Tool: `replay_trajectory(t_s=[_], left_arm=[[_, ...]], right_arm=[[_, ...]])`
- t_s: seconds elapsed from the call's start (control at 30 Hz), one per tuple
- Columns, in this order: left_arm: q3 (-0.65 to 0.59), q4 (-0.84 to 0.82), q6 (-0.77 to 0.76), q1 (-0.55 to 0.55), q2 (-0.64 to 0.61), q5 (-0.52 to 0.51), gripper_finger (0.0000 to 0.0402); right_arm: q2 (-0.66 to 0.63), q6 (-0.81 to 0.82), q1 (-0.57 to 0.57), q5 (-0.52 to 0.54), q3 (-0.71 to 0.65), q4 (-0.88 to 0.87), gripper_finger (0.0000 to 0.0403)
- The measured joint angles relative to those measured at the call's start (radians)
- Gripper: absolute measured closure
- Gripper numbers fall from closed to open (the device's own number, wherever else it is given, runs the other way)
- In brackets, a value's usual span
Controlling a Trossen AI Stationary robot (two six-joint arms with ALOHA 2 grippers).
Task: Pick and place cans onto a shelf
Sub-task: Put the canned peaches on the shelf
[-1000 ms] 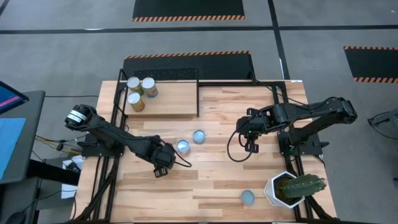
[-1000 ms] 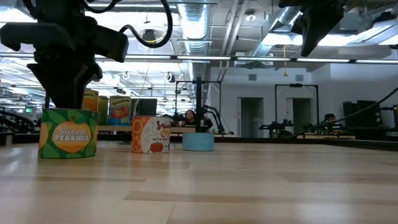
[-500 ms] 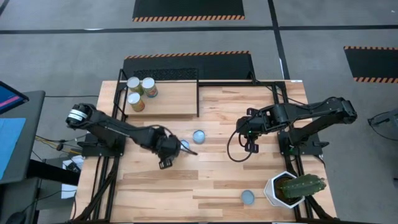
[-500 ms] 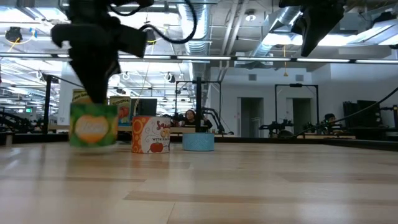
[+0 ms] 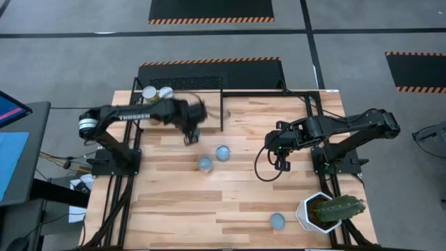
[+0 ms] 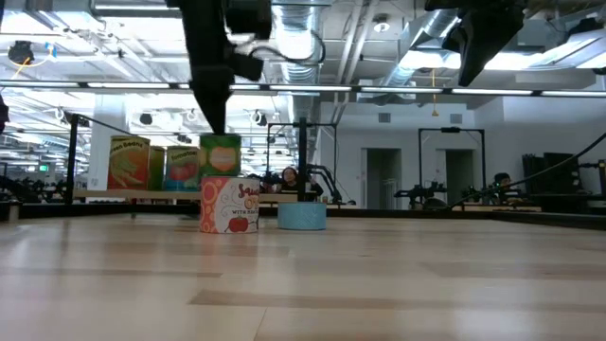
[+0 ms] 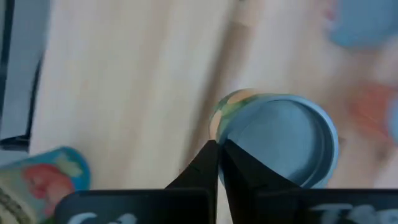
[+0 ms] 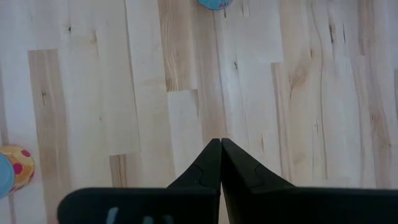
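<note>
Left jaws pinched together on the rim of a green-labelled cylindrical tin with a silvery-blue top (image 7: 280,140). I judge it hangs just under them to clear the pale wooden shelf board (image 5: 209,113) ahead. Right jaws, together, wait over bare desk (image 8: 311,93).

Green-labelled can (image 6: 220,154) aloft under dark arm (image 6: 210,66), above orange-labelled can (image 6: 228,205)

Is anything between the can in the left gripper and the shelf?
Nothing visible. The left gripper holds the can just in front of the shelf's bare part; other cans stand in its corner. The right gripper waits mid-table.
</note>
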Motion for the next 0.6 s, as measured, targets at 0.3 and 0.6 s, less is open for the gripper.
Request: replay_trajectory(t_s=[0.3,0.6], left_arm=[[0.0,0.108,0.145,0.329,0.027,0.097,0.0401],[-0.001,0.221,0.217,0.431,0.09,0.112,0.0401]], right_arm=[[0.0,-0.001,0.0,0.0,0.0,-0.001,0.0375],[0.0,-0.001,0.0,0.0,0.0,-0.001,0.0375]])
